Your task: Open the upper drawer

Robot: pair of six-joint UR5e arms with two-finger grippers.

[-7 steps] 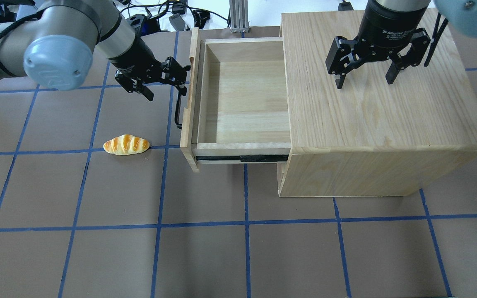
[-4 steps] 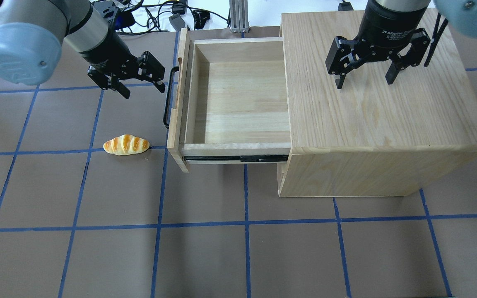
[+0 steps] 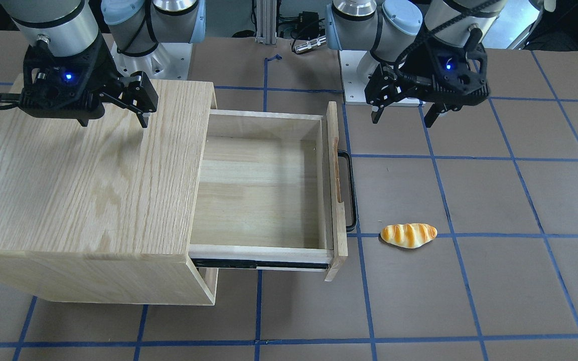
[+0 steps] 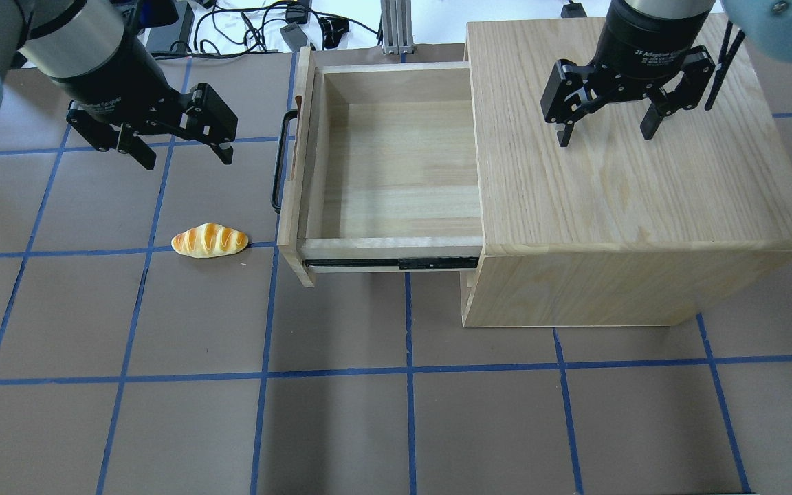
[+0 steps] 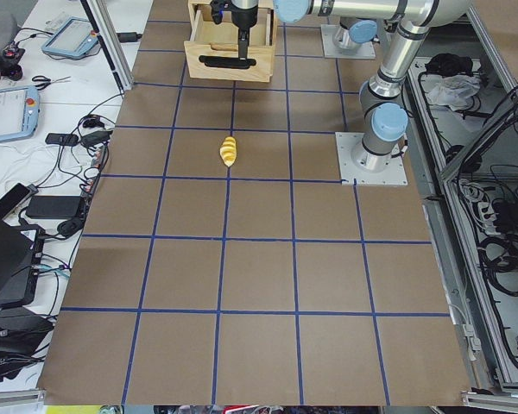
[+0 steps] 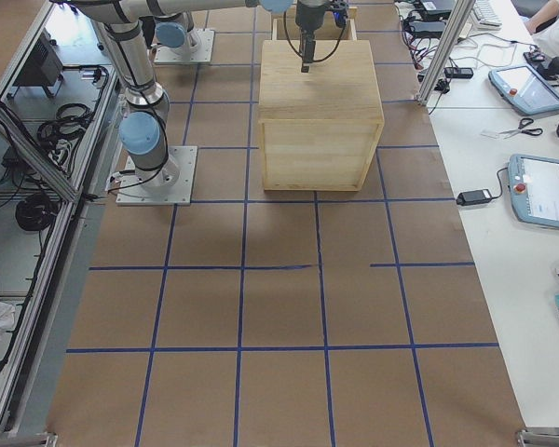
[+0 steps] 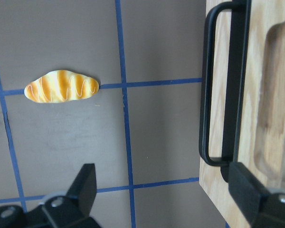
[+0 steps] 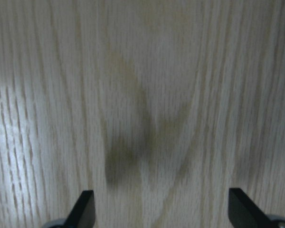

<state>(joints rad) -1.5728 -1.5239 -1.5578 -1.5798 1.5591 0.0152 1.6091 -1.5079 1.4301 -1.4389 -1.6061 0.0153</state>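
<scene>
Left tool: wide open and holding nothing. It hangs over the bare bench, apart from the drawer.
Right tool: also wide open and empty, above the top of the cabinet. Whether its tips touch the wood you cannot tell.
Direction: from the left tool, the handle lies toward the cabinet, near but not touching. In the left wrist view you see the handle just at one side of the tool's opening.
Long axis: the handle runs away from the robot, along the front panel. The left tool's opening stands across this line, so I judge you need no big wrist turn if you must grasp the handle.
Nearer arm: the left one, clearly. The right tool is well apart from the handle.
Drawer: pulled far out of the cabinet toward the robot's left. Its inside is bare light wood with nothing in it, and a black rail shows along its side.
Progress: the drawer looks open enough; I judge the task done or nearly done.
Roll: it lies on the bench near the drawer's front corner, not touching it. Mind it if you bring the left tool low.
</scene>
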